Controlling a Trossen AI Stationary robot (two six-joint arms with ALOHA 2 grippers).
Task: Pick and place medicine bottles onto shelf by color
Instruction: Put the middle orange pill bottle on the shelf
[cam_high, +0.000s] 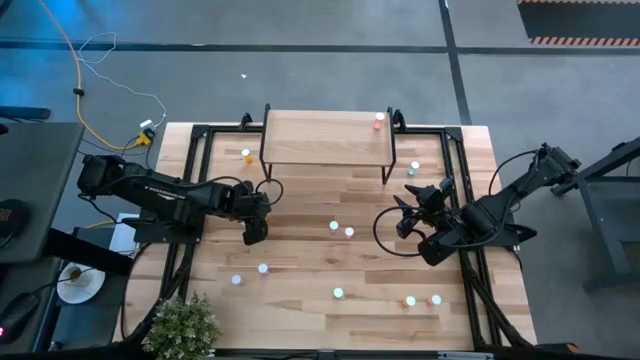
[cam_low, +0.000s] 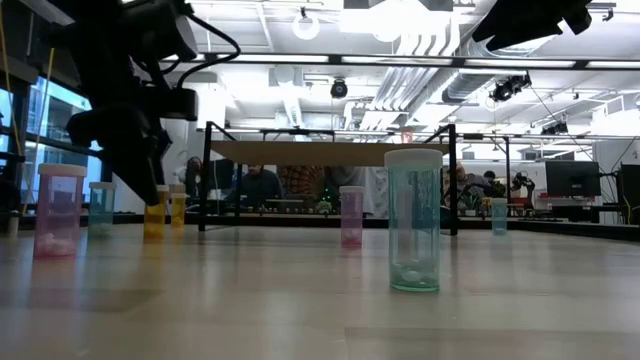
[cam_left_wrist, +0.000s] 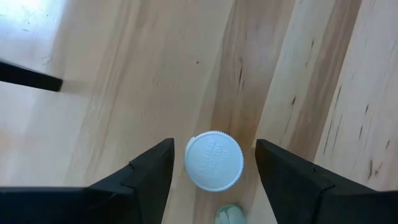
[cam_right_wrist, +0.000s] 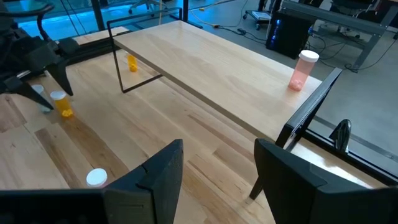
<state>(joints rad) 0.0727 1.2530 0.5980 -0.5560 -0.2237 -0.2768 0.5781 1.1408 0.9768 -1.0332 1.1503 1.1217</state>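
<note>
Over the left half of the light-wood bench (cam_high: 300, 260), the left gripper (cam_left_wrist: 214, 171) hangs low with its dark fingers (cam_left_wrist: 149, 174) spread on either side of a small teal bottle with a ribbed white cap (cam_left_wrist: 214, 160); the cap sits in the gap between them and neither finger touches it. From table height that bottle (cam_low: 154, 212) stands upright directly under the gripper. Toward the right side, the right gripper (cam_right_wrist: 217, 168) is held above the bench with its fingers also spread and nothing between them, facing the small light-wood shelf on thin black legs (cam_high: 325, 138) at the far middle of the bench. On the shelf's right end stands one pink bottle with a white cap (cam_right_wrist: 301, 70), upright near the edge. Other small bottles stand scattered on the bench: an orange one (cam_high: 247, 155) just left of the shelf, a teal one (cam_low: 413, 220) near the front, a pink one (cam_low: 58, 211) at the left, and several white-capped ones across the middle and near edge.
</note>
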